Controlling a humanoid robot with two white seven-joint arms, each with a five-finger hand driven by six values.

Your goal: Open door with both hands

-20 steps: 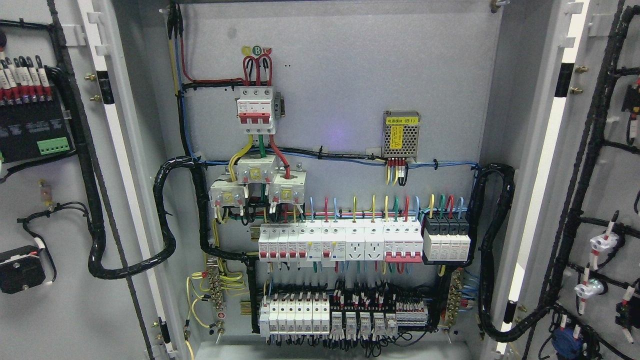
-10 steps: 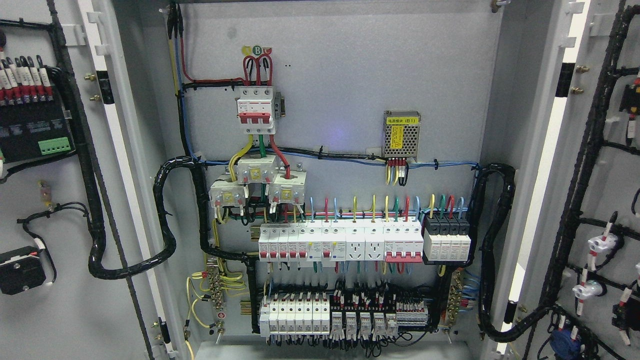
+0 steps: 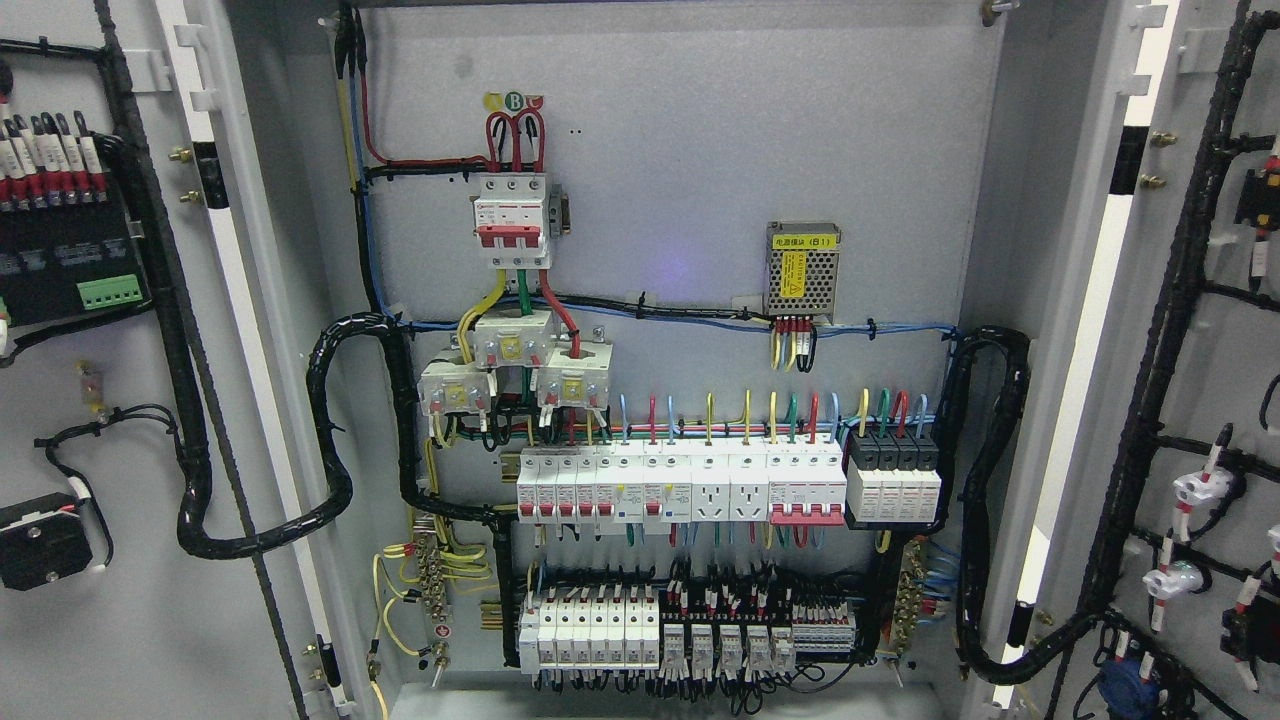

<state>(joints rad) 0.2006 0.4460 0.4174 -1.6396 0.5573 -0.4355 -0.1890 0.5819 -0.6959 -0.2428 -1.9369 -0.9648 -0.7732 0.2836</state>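
A grey electrical cabinet stands with both doors swung wide. The left door (image 3: 120, 620) fills the left edge, its inner face carrying a black module, red terminals and black cable looms. The right door (image 3: 1225, 350) fills the right edge, with wire harnesses and indicator backs on it. Between them the back panel (image 3: 700, 130) shows a red-and-white main breaker (image 3: 512, 222), rows of white breakers (image 3: 680, 485) and coloured wires. Neither of my hands nor arms shows anywhere in the head view.
A small metal power supply (image 3: 802, 270) with a yellow label sits at the right of the panel. Thick black conduits (image 3: 330, 430) loop from each door hinge side into the cabinet. Terminal blocks (image 3: 690, 630) line the bottom.
The right door's fittings have drifted slightly to the left, and the left door's lock box has hardly moved. The doors stand no wider.
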